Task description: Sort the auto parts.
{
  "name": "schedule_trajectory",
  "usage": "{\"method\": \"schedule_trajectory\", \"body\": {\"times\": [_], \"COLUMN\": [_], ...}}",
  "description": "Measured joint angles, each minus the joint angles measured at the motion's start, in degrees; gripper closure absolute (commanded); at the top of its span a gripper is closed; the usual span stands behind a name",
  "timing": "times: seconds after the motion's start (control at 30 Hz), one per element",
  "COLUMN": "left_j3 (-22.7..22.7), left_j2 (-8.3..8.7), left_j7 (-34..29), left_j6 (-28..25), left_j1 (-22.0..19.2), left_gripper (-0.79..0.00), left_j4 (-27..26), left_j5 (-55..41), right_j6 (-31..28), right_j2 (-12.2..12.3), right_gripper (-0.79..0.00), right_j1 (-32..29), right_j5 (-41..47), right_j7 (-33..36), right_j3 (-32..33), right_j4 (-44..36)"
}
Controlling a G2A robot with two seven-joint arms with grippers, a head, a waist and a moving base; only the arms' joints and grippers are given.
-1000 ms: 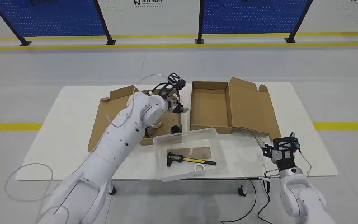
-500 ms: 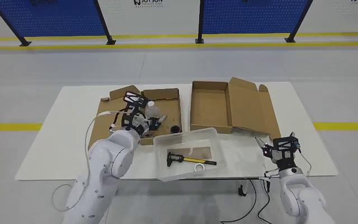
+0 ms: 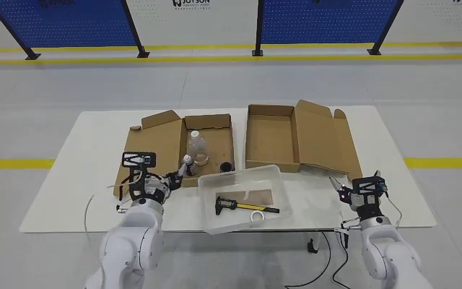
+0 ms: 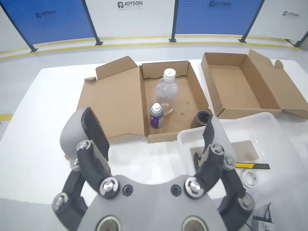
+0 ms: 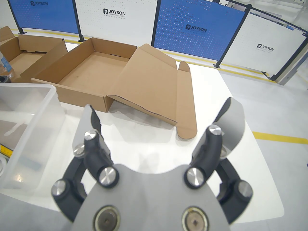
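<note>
White tabletop (image 3: 94,144), smooth and matte, lies under both arms. Just ahead of our left tool (image 4: 149,115) (fingers spread wide, holding nothing) we see a corrugated cardboard box (image 4: 166,66) holding a blue-labelled spray can (image 4: 157,117), a clear plastic bottle (image 4: 166,92) and a black cylinder (image 4: 201,118). Our right tool (image 5: 159,104) gapes wide too, beside the translucent bin (image 5: 31,111).

In the left box (image 4: 154,70), bottle (image 4: 166,90) and spray can (image 4: 156,116) — tray (image 4: 185,137) in front.
</note>
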Motion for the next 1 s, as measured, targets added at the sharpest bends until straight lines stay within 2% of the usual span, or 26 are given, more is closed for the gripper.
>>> {"method": "schedule_trajectory", "body": {"times": [0.17, 1.0], "left_j3": [-0.1, -0.15], "left_j2": [-0.37, -0.41], "left_j7": [-0.13, -0.36], "left_j6": [2.88, 2.77], "left_j1": [0.34, -0.12], "left_gripper": [-0.785, -0.785], "left_j4": [0.87, 1.17], "left_j5": [0.19, 0.07], "right_j6": [0.0, -0.06], "right_j2": [0.0, 0.0], "right_gripper": [-0.785, -0.785], "right_j1": [0.0, 0.05], "right_j5": [0.0, 0.05], "right_j7": [0.0, -0.01], "right_j3": [0.0, -0.04], "right_j4": [0.0, -0.08]}}
